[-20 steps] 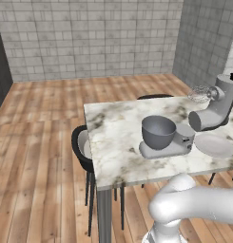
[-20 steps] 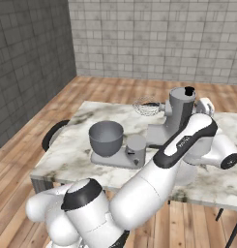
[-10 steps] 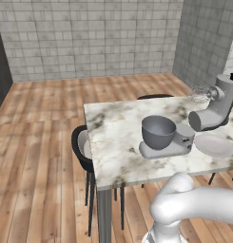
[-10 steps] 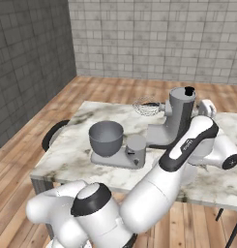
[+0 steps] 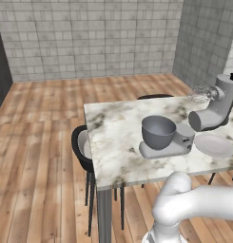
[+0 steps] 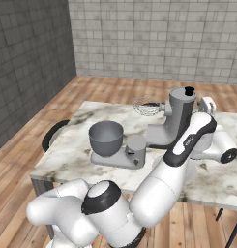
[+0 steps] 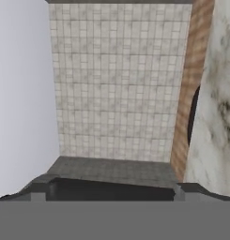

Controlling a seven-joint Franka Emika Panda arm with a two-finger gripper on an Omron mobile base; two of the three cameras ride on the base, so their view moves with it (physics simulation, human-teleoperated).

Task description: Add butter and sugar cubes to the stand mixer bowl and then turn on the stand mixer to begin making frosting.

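Only the arm has shifted: in the right base view its lower joints have swung a little toward the table, while the bowl, mixer and plate sit just as they did a second ago.

In the hand view the gripper (image 7: 111, 190) has its two tips spread wide with nothing between them; it faces the tiled wall, with the marble table (image 7: 219, 112) running along one side of the view. So the hand is not yet aimed at anything to pick up.

The stand mixer bowl (image 5: 158, 132) sits on the stand mixer (image 5: 210, 111) base near the middle of the table, with the head tilted back and the whisk clear of the rim. A white plate (image 5: 214, 144) lies just beside the base. Butter and sugar cubes are too small to make out here; the plate looks empty, so they are likelier in the bowl already.

The step in hand seems to be bringing the hand beside the raised mixer head to close it. To do it well, the hand should get behind the tilted head and push it down over the bowl.
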